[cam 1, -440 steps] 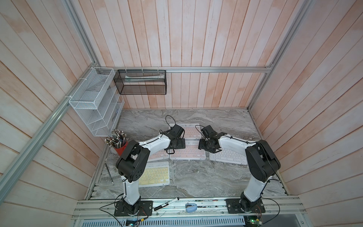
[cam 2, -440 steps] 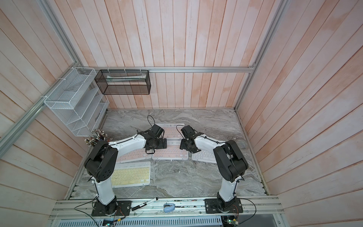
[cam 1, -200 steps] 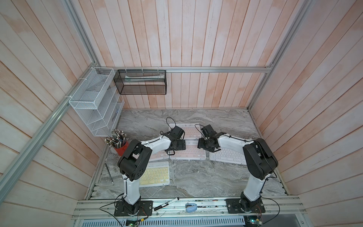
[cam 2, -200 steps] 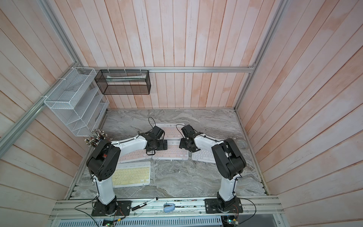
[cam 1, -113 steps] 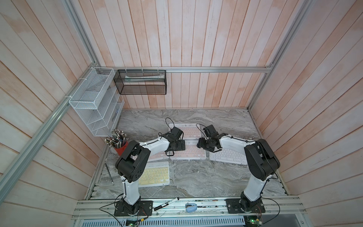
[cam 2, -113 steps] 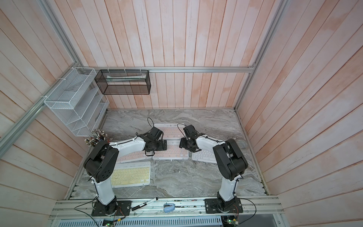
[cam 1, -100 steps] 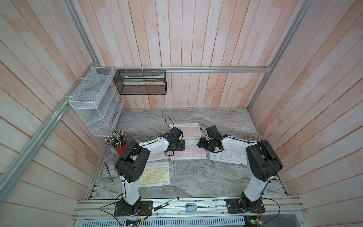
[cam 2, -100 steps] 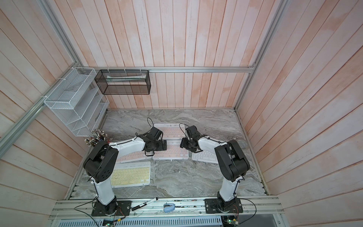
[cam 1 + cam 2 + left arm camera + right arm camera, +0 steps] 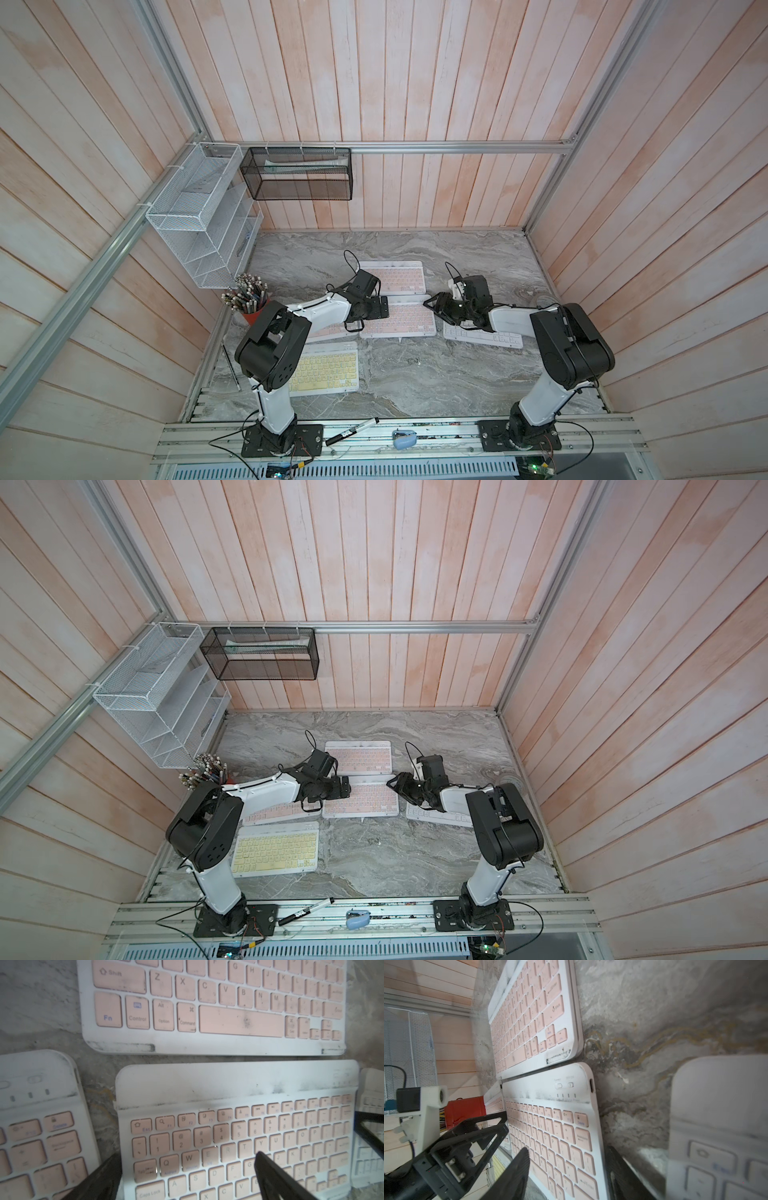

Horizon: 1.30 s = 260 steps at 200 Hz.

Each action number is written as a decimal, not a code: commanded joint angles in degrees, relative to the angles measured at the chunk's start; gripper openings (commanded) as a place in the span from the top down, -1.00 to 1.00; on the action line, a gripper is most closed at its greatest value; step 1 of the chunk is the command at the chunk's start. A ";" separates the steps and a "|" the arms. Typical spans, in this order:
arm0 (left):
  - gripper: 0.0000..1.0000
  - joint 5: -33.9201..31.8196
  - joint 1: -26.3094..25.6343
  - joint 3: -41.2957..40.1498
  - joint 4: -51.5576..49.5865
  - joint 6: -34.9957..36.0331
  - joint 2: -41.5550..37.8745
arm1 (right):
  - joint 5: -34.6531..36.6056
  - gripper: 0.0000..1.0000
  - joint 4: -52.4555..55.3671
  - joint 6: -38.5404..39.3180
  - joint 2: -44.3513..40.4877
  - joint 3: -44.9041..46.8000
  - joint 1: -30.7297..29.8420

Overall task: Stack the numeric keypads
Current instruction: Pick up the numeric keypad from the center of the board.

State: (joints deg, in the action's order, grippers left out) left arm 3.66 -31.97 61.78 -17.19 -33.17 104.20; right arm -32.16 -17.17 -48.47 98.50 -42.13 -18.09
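Marble tabletop (image 9: 415, 374) open before middle pink keypad (image 9: 406, 321)

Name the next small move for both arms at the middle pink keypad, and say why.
Probably close both grippers. The left gripper stands open astride one short edge of the middle pink keypad, the right gripper astride the opposite edge, each with one finger over the keys and one outside the frame. It is not yet clamped, so a grip must precede any lift.

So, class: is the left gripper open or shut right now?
Open. In the left wrist view the fingers of the left gripper stand wide apart: one beside the middle pink keypad, one over its keys.
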 commanded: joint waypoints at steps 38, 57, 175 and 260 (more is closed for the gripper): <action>-0.94 13.98 -1.25 -1.91 5.21 -0.85 -0.26 | -14.02 -0.13 -13.56 -6.22 -1.35 2.01 -1.56; -0.94 13.33 -1.08 -1.75 4.47 -0.46 -0.36 | -13.38 -0.07 -10.85 -4.77 -2.11 1.36 -1.44; -0.94 11.75 1.29 -3.45 4.20 0.46 -2.46 | -8.89 0.20 9.25 4.90 -7.67 -1.98 1.59; -0.94 12.25 1.80 -2.93 4.34 0.65 -3.37 | -8.90 0.91 8.21 4.15 -8.16 -1.30 1.61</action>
State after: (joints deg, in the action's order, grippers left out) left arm 14.79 -30.35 59.00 -13.06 -33.36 102.21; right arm -41.52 -9.13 -44.91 91.42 -42.70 -16.67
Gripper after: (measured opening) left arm 0.968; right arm 0.101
